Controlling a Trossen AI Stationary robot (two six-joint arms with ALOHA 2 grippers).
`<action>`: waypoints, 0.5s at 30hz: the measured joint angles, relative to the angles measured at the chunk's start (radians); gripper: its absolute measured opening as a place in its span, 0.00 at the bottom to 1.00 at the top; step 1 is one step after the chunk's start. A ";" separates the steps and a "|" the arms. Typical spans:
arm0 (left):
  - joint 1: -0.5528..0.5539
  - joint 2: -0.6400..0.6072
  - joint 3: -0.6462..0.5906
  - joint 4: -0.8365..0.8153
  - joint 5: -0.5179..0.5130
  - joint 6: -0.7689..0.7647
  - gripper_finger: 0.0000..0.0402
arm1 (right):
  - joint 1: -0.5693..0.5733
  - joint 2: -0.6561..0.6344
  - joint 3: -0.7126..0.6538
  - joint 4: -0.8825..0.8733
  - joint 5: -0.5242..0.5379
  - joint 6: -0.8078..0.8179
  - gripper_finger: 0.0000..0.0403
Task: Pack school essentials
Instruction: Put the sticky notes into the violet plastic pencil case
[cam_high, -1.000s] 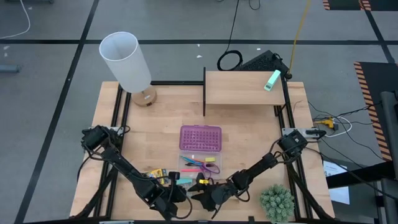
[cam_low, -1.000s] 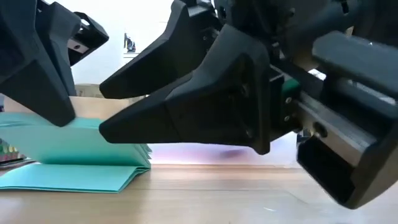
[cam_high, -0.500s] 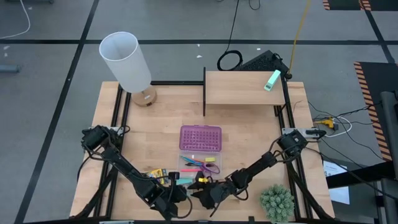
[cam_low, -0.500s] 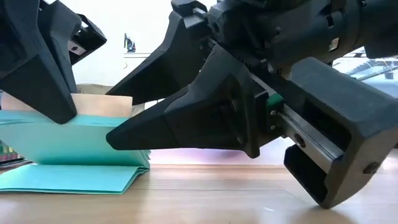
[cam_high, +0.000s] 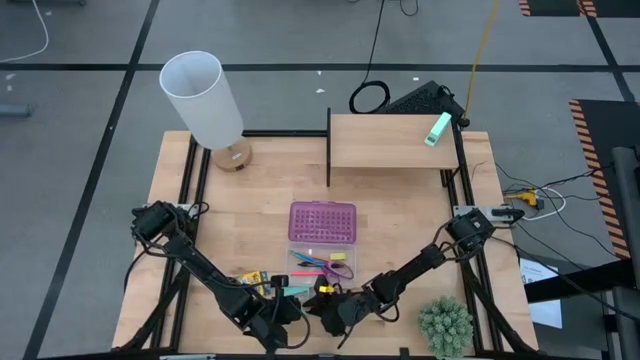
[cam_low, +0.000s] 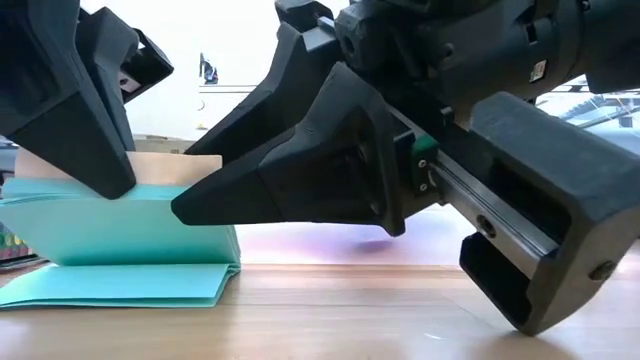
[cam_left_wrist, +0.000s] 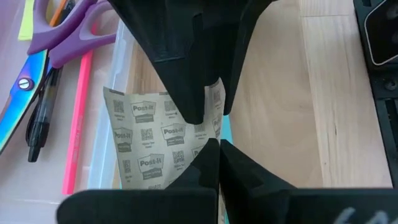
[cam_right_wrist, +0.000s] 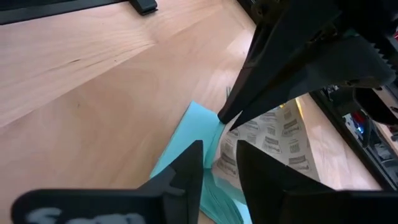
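The pale patterned pack (cam_high: 297, 290) is a teal sticky-note pad with a printed backing (cam_left_wrist: 149, 149). It lies near the table's front edge, its lower sheets (cam_low: 110, 285) flat on the wood and its upper part tilted up. My left gripper (cam_left_wrist: 219, 149) is shut on it. My right gripper (cam_right_wrist: 221, 152) is open and comes from the right, a finger on either side of the raised edge. Scissors (cam_left_wrist: 68, 43) and pens (cam_left_wrist: 78, 118) lie in the clear tray (cam_high: 322, 265) just beyond. A yellow crayon box (cam_high: 252, 280) lies to the left. My left gripper pinches the raised edge of the pack (cam_left_wrist: 214, 134) between its two fingers, slanting down from above. The upper part stands tilted, backing (cam_low: 165, 165) outward, and the lower sheets stay on the table. I cannot tell whether my right gripper touches the pack.
The purple studded lid (cam_high: 322, 222) lies behind the tray. A white lamp (cam_high: 205, 100) stands at the far left. A wooden shelf (cam_high: 390, 140) carries a mint-green block (cam_high: 437, 128) at the far right. A small plant (cam_high: 445, 325) stands at the near right.
My right gripper has partly closed. The pack's upper part has risen steeper while its lower sheets have stayed flat on the table.
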 joint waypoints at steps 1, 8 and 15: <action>0.000 0.000 0.000 0.000 0.000 -0.001 0.01 | -0.001 0.000 0.000 -0.001 -0.001 0.006 0.22; 0.000 0.000 0.000 0.033 0.000 0.005 0.01 | -0.015 0.000 0.000 -0.019 -0.006 0.054 0.17; 0.000 0.000 0.000 0.036 0.000 0.007 0.01 | -0.015 0.000 0.000 -0.020 -0.007 0.057 0.07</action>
